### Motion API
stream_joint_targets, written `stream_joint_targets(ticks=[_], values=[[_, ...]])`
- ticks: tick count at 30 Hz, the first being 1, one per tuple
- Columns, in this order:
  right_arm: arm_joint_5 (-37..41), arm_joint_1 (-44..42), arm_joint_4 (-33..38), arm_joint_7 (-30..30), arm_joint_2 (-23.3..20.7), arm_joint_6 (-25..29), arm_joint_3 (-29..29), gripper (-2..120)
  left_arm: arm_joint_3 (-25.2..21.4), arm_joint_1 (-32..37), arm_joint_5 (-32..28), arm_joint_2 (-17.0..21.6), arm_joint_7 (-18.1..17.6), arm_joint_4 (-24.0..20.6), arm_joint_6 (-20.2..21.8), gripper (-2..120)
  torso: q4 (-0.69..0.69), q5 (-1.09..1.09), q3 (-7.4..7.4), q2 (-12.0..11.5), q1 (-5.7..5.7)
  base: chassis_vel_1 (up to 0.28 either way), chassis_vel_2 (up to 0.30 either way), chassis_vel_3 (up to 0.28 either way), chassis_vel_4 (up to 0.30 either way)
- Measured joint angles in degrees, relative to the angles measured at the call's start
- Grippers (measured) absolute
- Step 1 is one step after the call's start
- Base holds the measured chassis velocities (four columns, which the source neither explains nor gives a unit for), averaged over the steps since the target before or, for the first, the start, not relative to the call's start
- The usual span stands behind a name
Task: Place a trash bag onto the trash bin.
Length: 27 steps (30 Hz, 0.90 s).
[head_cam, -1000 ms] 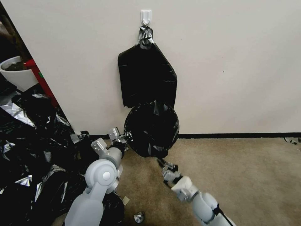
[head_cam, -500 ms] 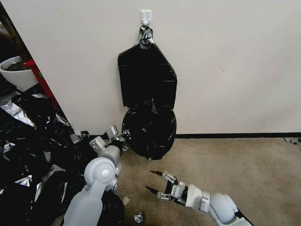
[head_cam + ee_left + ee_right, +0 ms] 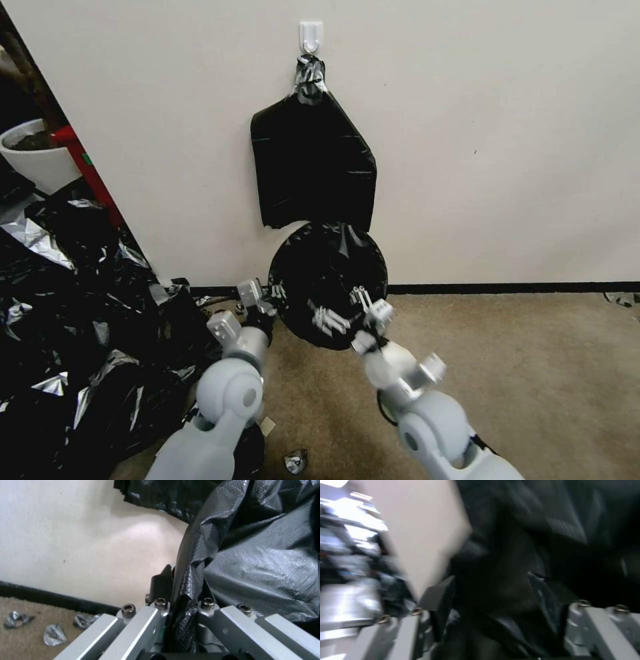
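The trash bag (image 3: 327, 267) is a glossy black film stretched into a round disc low against the wall, below the hanging bundle. The trash bin is hidden behind it. My left gripper (image 3: 275, 293) is shut on the bag's left edge. In the left wrist view the film (image 3: 253, 555) runs pinched between the fingers (image 3: 161, 583) of the left gripper (image 3: 176, 586). My right gripper (image 3: 343, 310) is open, fingers spread against the lower front of the bag. The right wrist view is motion-blurred: the right gripper (image 3: 488, 590) faces dark film (image 3: 536, 530) with its jaws apart.
A flat black bundle (image 3: 312, 160) hangs from a white wall hook (image 3: 311, 35). A big heap of black and silvery film (image 3: 67, 307) covers the floor at left, near a white pot (image 3: 37, 163) and a red post (image 3: 87, 170). Scraps (image 3: 295, 460) lie on the carpet.
My right gripper, low over the carpet half a second ago, has swung up to the bag's front. The bag is about as round and wide as before. My left gripper shifted slightly right, still holding.
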Motion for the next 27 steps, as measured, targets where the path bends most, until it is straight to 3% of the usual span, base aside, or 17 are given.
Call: stream_joint_targets(ticks=[5,6,8,15,27], values=[[2.24,4.77,-4.97,12.16,3.45,-4.75,-1.72,37,0.75,1.60,2.18,0.01,0.94,0.35,-1.78,2,0.00,-0.01,0.00,0.00,0.00,0.000,0.000,0.000,0.000],[2.24,4.77,-4.97,12.16,3.45,-4.75,-1.72,37,0.75,1.60,2.18,0.01,0.94,0.35,-1.78,2,0.00,-0.01,0.00,0.00,0.00,0.000,0.000,0.000,0.000],[2.59,7.27,-7.91,18.34,4.77,-8.21,-2.60,25,0.75,1.98,2.43,0.21,1.06,0.51,-2.14,2,0.01,-0.01,0.00,0.00,0.00,0.000,0.000,0.000,0.000],[2.17,11.24,-13.09,24.64,6.39,-12.70,-3.33,1,0.64,2.09,3.51,0.83,1.28,0.78,-2.72,2,0.00,0.00,0.00,0.00,0.00,0.000,0.000,0.000,0.000],[4.60,17.99,-18.32,32.15,6.07,-26.65,-7.35,0,2.83,2.03,12.43,0.48,4.43,3.49,-6.81,2,0.00,0.01,0.00,0.00,0.00,0.000,0.000,0.000,0.000]])
